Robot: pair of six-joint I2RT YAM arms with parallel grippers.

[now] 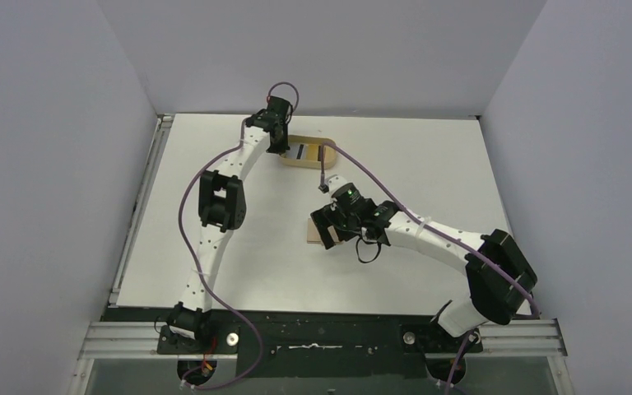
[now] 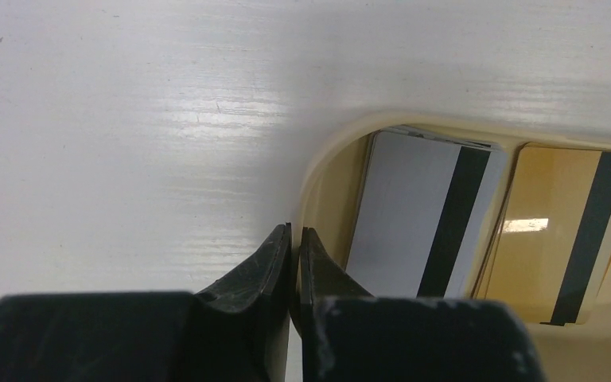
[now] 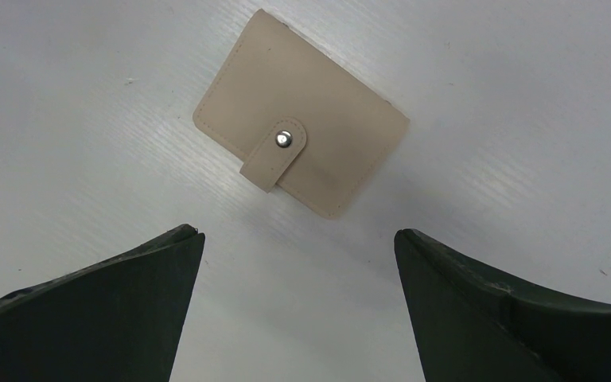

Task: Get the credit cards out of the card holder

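Our left gripper [image 2: 295,239] is pinched shut on the rim of the oval tray [image 2: 326,159], where the pale card [image 2: 402,215] and the yellow-orange card [image 2: 541,231] lie stripe-up, which we judge to be their drop-off spot. Our right gripper [image 3: 298,231] gapes above the snapped-shut card holder [image 3: 302,111] on the white table [image 3: 87,79] — grey walls [image 1: 49,164] around.
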